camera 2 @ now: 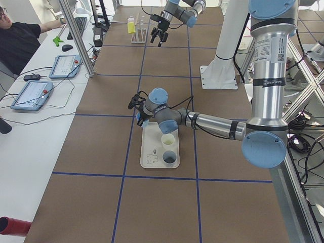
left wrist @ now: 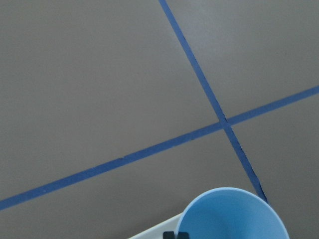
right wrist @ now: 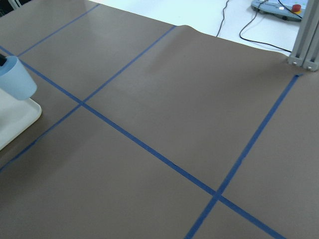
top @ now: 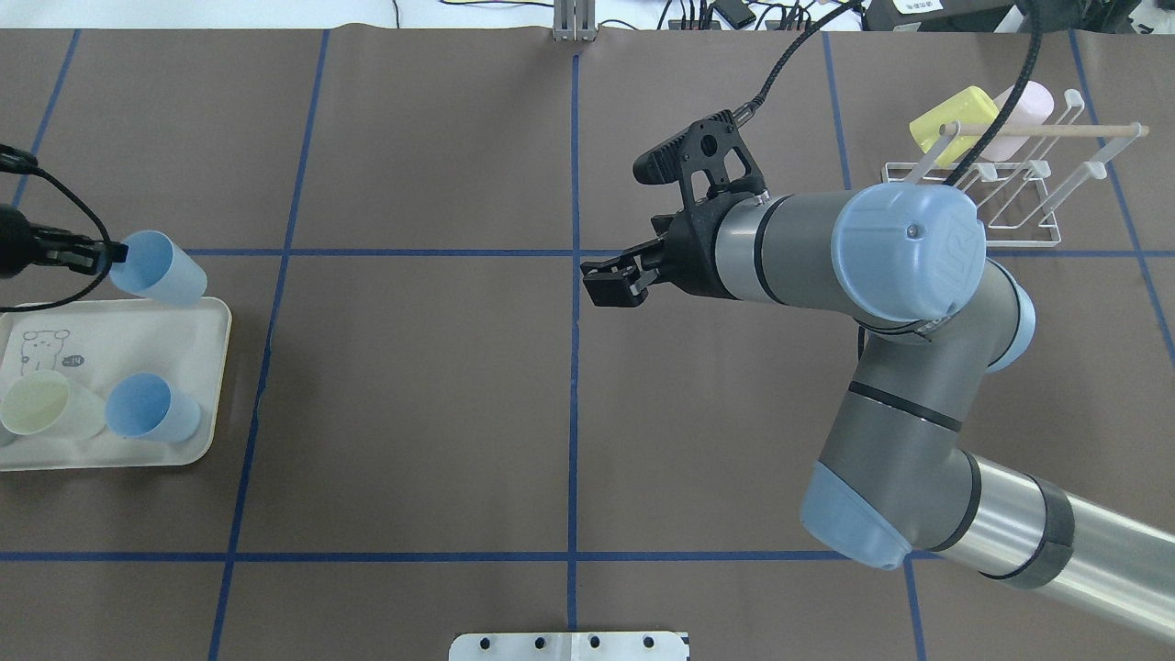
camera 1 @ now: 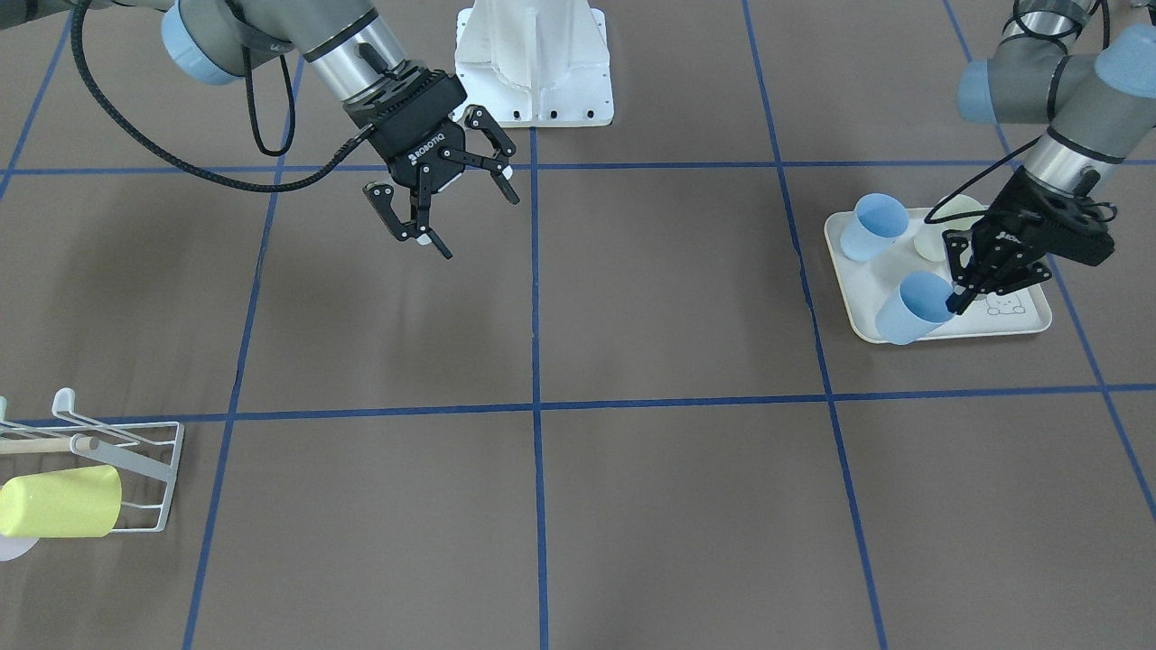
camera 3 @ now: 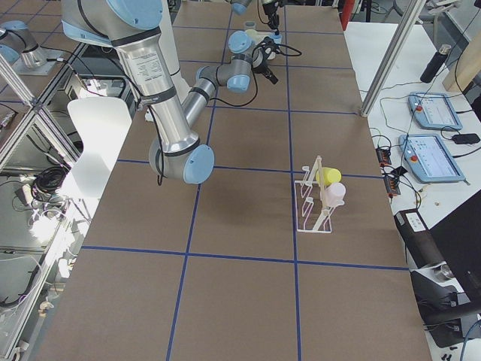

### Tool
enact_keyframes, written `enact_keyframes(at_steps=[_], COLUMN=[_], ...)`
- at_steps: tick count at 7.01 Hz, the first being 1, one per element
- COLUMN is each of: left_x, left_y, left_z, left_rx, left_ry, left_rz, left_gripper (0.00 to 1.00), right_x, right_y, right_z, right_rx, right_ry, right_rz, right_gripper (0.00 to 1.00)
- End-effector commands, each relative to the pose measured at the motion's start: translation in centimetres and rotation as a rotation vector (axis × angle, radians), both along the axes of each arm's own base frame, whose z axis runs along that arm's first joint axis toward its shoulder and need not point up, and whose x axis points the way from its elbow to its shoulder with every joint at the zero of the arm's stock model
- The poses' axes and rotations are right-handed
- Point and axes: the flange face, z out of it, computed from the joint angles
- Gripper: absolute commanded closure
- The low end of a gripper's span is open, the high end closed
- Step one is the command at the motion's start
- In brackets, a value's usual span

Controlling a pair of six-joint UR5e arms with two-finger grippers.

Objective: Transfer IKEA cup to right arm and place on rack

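The IKEA cup, light blue, hangs tilted over the edge of a cream tray. My left gripper is shut on its rim. From overhead, this cup sits just past the tray's far edge, at the left gripper. Its mouth fills the bottom of the left wrist view. My right gripper hovers open and empty over the table's middle, far from the cup. The white wire rack stands at the far right and holds a yellow cup and a pink cup.
On the tray stand a second blue cup and a pale green cup. A white robot base is at the table's edge. Blue tape lines cross the brown table. A person sits at a side desk.
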Motion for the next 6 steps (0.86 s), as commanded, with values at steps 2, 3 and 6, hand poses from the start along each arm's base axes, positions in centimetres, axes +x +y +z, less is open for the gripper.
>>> enact_keyframes(at_steps=[2, 3, 6], left_x=[-3.3, -2.9, 2.3], left_y=[-1.9, -1.7, 2.2], left_z=[-9.1, -13.6, -27.2], left_rx=[-0.018, -0.103, -0.291], left_ry=[0.203, 0.317, 0.585], left_rz=[0.067, 0.052, 0.127], left_gripper=[1.0, 1.0, 1.0], right_x=[-2.6, -3.2, -3.3], right_y=[2.9, 3.8, 4.2], right_z=[0.2, 0.3, -0.5], right_rx=[0.17, 0.264, 0.497], right_ry=[-0.156, -0.163, -0.086], right_rz=[-0.072, -0.093, -0.105], right_gripper=[0.02, 0.02, 0.04])
